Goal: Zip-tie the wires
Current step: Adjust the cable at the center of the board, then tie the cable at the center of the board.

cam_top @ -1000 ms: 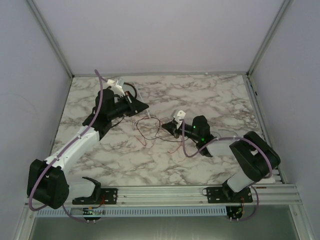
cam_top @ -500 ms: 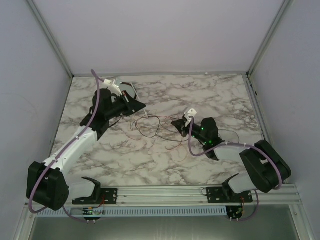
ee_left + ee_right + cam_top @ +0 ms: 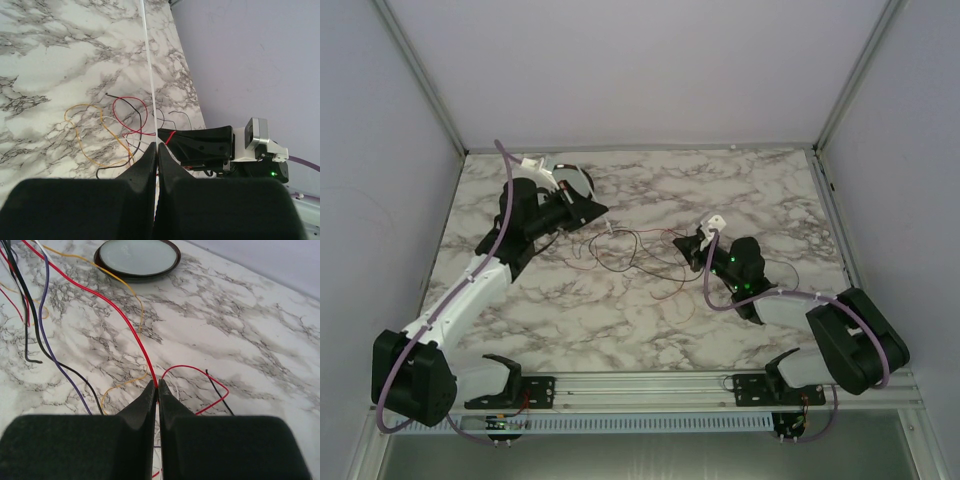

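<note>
While the wires lie in a loose tangle at the middle of the marble-patterned table, between the two arms, both claws are seen clenched. The left gripper is closed on a thin white strip, which runs straight out from its fingertips across the view of the tabletop. One red strand of the wires is pinched between the tips of the right gripper, at the right edge of the tangle. The other strands, among them orange, black and purple ones, are spread loose on the marble beyond it. A round dark-rimmed dish is set toward the far left of the table, close by the left arm's wrist and apart from the wires. The two grippers are pointed toward each other across the tangle, the right one being caught in the left wrist view just past the strands.
</note>
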Available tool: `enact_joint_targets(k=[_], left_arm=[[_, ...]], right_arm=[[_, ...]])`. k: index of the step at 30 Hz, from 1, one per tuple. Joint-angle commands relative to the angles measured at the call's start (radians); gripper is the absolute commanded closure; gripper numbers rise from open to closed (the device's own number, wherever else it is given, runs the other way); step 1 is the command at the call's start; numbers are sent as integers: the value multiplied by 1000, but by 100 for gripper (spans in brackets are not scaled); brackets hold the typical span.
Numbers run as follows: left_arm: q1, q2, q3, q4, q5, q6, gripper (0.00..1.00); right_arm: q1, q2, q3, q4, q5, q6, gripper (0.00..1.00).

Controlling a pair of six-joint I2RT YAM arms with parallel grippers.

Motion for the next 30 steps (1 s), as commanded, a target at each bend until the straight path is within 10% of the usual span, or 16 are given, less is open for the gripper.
enact_joint_targets(k=[1, 6, 13, 22, 30], left_arm=[[6, -32, -7, 24, 13, -7, 100], [6, -30, -6, 33, 24, -1, 100], [6, -14, 7, 37, 37, 10, 100], [6, -2, 31, 8, 38, 33, 100], [6, 3, 25, 19, 55, 28, 100]], right_arm=[[-7, 3, 20, -6, 9, 17, 100], [-5, 7, 48, -39, -46, -4, 98], [-6, -62, 39, -61, -60, -34, 65], [-8, -132, 88, -65, -128, -31, 62], [-5, 44, 357, -40, -275, 351, 61]])
